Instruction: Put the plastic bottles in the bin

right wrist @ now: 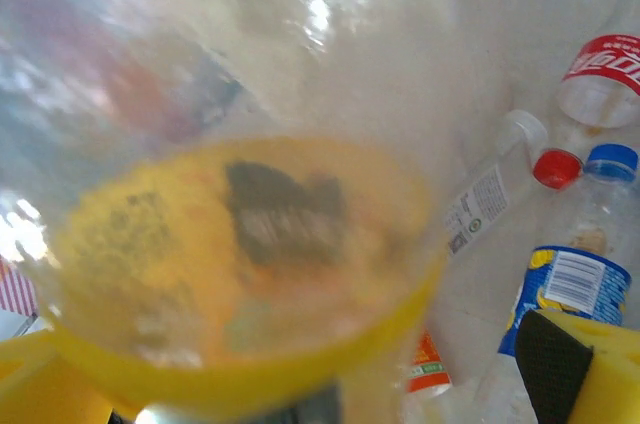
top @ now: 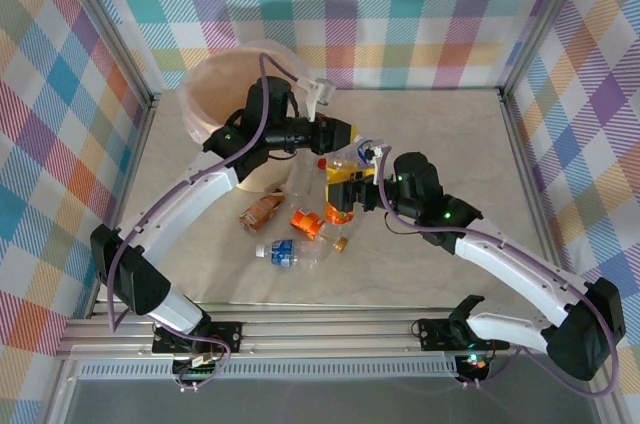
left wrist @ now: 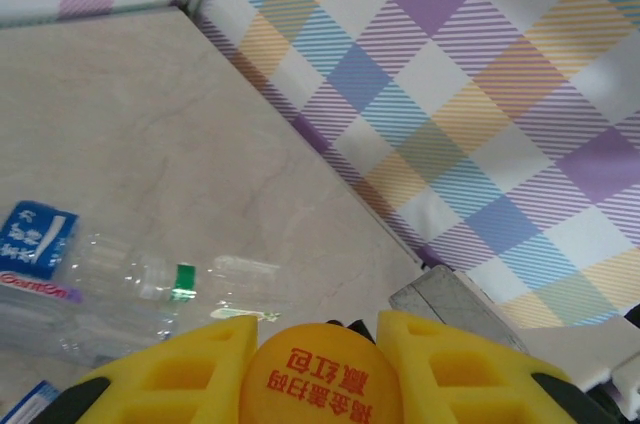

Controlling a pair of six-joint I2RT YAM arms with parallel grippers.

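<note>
My left gripper point(top: 347, 132) is shut on the yellow-orange cap point(left wrist: 318, 374) of a clear plastic bottle with a yellow label point(top: 347, 176), just right of the bin. That bottle point(right wrist: 250, 244) lies blurred and very close between the wide-apart fingers of my right gripper point(top: 373, 162), which stands open, its right pad point(right wrist: 550, 354) apart from the bottle. The bin point(top: 215, 94) is a round cream bucket at the back left. More bottles lie on the table: brown-labelled point(top: 262, 209), orange-labelled point(top: 308, 222) and blue-labelled point(top: 285, 252).
The right wrist view has a red-labelled bottle point(right wrist: 605, 64), a blue-capped one point(right wrist: 575, 274) and a small white-labelled one point(right wrist: 490, 194). A clear bottle with a blue label point(left wrist: 40, 244) lies under the left gripper. Checked walls and metal frame posts enclose the table.
</note>
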